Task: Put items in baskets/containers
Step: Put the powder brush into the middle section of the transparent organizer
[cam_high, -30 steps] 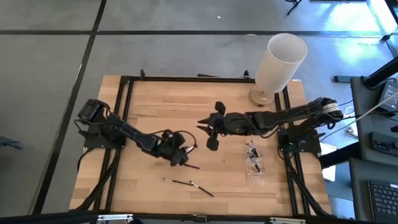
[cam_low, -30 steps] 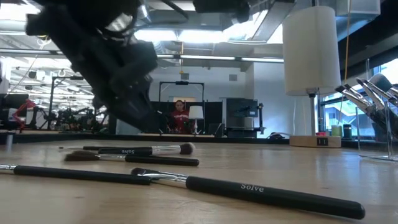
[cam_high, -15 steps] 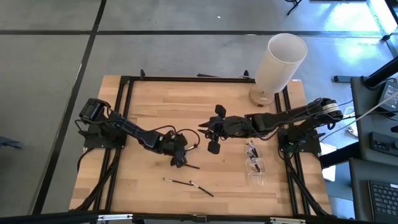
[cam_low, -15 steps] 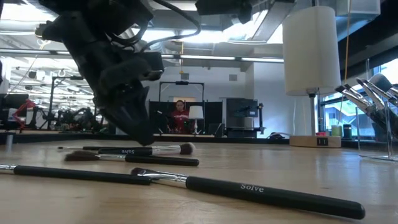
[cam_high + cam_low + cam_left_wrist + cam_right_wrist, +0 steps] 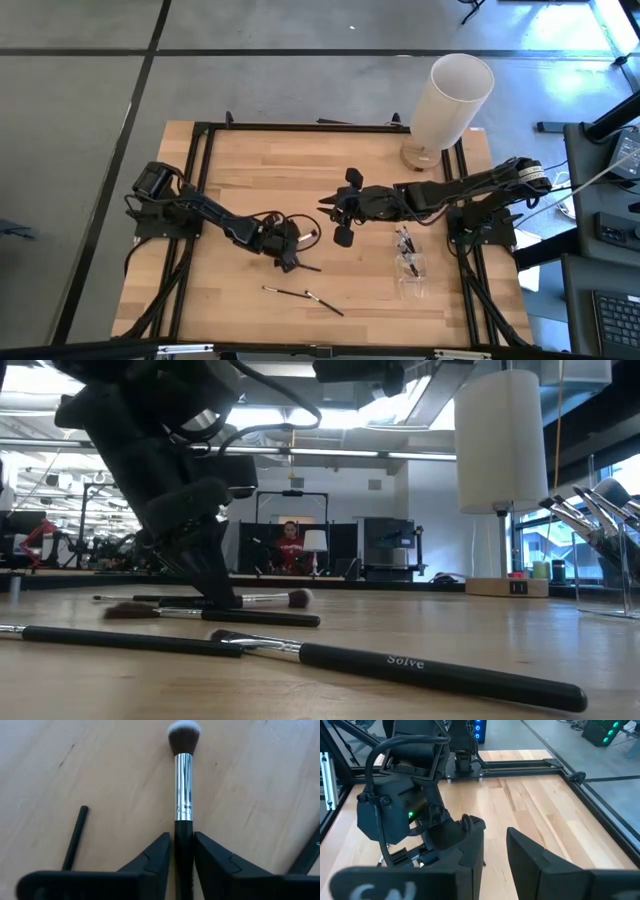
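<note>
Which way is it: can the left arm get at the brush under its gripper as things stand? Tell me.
Probably yes. The left gripper is down at the table with its fingers either side of the brush handle, and nothing lies between them.

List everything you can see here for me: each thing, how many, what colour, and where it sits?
Makeup brush: one, black handle, silver collar, dark bristles with a pale tip, flat on the table between the left gripper's fingers.
Loose brushes: two or three, dark, near the table's front edge.
Clear box: one, transparent, a few brushes inside, front right of the table.
White cylinder: one, on a wooden base, back right corner.
Table: one, pale wood with a black frame.
Person: one, in red, far off in the room behind.
Left gripper: black, fingers close on either side of the brush handle.
Right gripper: black, open, above the table's middle.
</note>
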